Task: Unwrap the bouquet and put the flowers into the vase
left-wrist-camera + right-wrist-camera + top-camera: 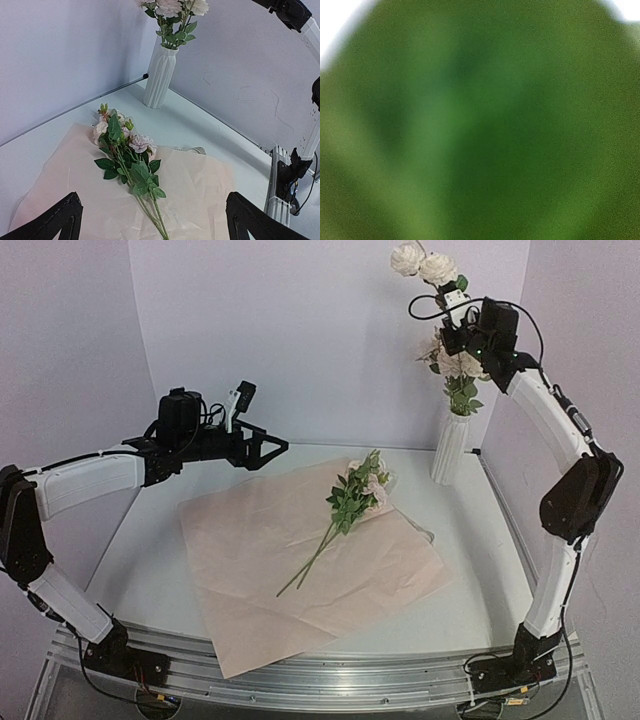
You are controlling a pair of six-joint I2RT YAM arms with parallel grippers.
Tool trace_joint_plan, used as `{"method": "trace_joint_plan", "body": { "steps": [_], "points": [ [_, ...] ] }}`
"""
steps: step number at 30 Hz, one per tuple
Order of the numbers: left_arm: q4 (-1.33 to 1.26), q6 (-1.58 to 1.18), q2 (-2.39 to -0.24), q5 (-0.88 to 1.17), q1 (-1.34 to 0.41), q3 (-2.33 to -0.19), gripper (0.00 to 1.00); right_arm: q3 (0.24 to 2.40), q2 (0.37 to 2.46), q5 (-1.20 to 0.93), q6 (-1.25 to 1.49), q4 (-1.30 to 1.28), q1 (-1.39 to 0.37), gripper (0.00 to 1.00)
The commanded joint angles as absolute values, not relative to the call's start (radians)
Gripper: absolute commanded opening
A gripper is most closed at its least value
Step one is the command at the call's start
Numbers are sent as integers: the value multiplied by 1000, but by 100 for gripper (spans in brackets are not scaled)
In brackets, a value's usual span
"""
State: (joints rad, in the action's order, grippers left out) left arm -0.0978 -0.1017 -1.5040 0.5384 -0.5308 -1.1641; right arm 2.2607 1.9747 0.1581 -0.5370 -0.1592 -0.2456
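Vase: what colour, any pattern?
The vase is plain white with vertical ribs, no print. It shows best in the left wrist view.

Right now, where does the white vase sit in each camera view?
Top external: vase right of centre, at the back.
Left wrist: vase top centre.
Right wrist: not in it; only blurred green.
Shared landmark: loose flowers lying on pink paper, nearer than the vase.
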Motion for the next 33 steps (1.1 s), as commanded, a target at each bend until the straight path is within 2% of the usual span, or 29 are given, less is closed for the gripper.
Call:
{"method": "trace_joint_plan", "body": {
  "steps": [1, 14, 26, 28, 30, 33],
  "points": [
    [-113, -83, -1506, 524, -528, -1172, 100, 2215, 1948, 154, -456, -125, -210, 0],
    [-93, -68, -1502, 513, -526, -1183, 100, 1815, 1904, 12, -187, 183, -100, 0],
    [-97, -81, -1500, 525, -524, -1164, 100, 1670, 1921, 16, -132, 250, -77, 1],
    [-98, -86, -1500, 531, -523, -1160, 99, 1660, 1920, 14, -121, 250, -77, 13],
    [-99, -89, -1499, 535, -523, -1157, 99, 1651, 1913, 9, -113, 250, -78, 32],
    [-101, -86, -1502, 536, -524, -1158, 100, 1640, 1889, 25, -114, 249, -78, 44]
  ]
}}
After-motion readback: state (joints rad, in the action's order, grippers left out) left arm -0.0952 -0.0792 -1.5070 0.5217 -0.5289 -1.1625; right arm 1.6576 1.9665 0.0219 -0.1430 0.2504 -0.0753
